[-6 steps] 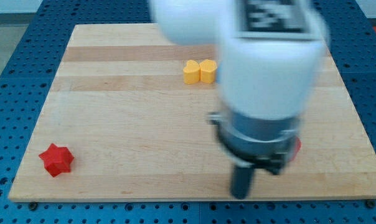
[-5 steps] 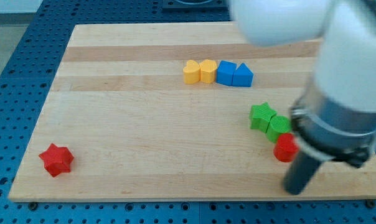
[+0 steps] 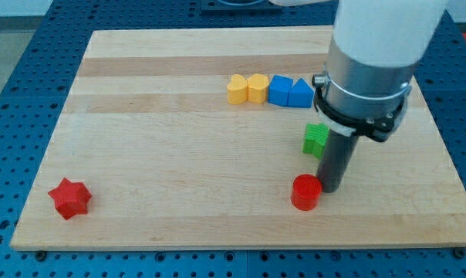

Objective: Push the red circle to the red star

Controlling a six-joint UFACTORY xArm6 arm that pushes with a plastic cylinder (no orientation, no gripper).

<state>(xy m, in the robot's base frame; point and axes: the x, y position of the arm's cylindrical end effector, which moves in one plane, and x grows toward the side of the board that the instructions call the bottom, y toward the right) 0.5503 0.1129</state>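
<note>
Seven blocks are seen on the wooden board [image 3: 179, 154], which rests on a blue pegboard table [image 3: 17, 77]. The red circle [image 3: 306, 192] is found near the view's bottom, right of centre, and my tip [image 3: 329, 188] is placed just beside it on the view's right, touching it or very nearly so. No hand is carried by the arm [image 3: 372, 62], only the dark rod, so nothing is held. The red star [image 3: 69, 198] is set at the view's bottom left corner of the board, well apart from the circle. A row is formed near the view's top by a yellow heart [image 3: 237, 89], a yellow block [image 3: 257, 87] whose shape cannot be made out, a blue block [image 3: 280, 89] and a blue triangle [image 3: 300, 93], each touching the next. A green block [image 3: 315, 140] is partly hidden behind the rod, just above the circle; its shape is a star.
</note>
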